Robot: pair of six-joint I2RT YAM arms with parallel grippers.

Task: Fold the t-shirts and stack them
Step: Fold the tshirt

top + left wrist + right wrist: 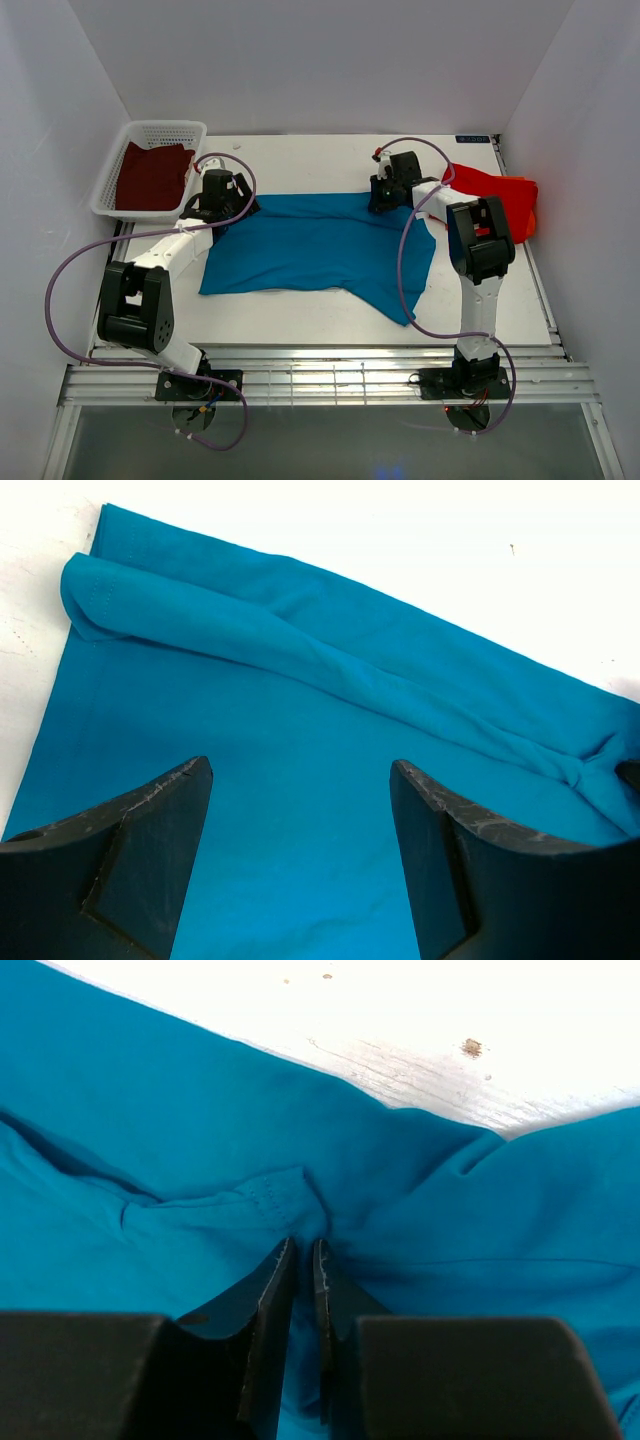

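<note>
The teal-blue t-shirt [310, 245] lay spread across the bench [300, 165], a rolled ridge of cloth running along its far edge and its near-right part sagging out into a skewed flap. The likeliest trouble, as I judged it, lay in the uneven hold. Only one far corner was caught, so any lift or pull from there would drag the shirt askew, deepen the ridge and spoil a square fold. The bite also looked shallow, taken on a small pucker near a stitched hem, and it might slip free under tension. The right fingers [262, 1310] were pressed almost together at the shirt's far-right corner, pinching that pucker between their tips, with creases running toward them. The left fingers [150, 830] stood spread wide over the shirt's far-left corner, flat cloth showing between them and the ridge just beyond their tips; whether they touched the cloth I could not tell. The red-orange t-shirt [500, 195] sat heaped off the shirt's right side, and the maroon t-shirt [150, 175] lay in the white mesh basket [165, 127] beyond its far-left corner.
</note>
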